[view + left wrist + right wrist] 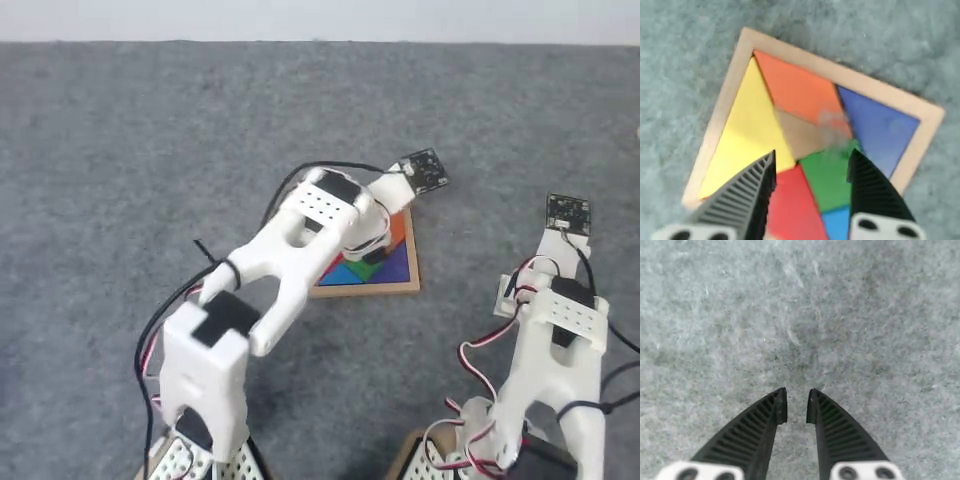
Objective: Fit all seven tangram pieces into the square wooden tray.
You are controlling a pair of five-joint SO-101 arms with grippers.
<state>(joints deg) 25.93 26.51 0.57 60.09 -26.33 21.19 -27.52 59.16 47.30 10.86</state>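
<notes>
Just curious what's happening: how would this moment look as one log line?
left fingers open over tray | right fingers slightly apart, empty, over grey mat | coloured pieces lie in tray

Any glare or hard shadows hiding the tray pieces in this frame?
High view: soft even light, no glare; the left arm covers much of the tray. Left wrist view: a pale hazy patch sits where the orange piece meets the green piece. Right wrist view: evenly lit carpet, no hard shadows.
</notes>
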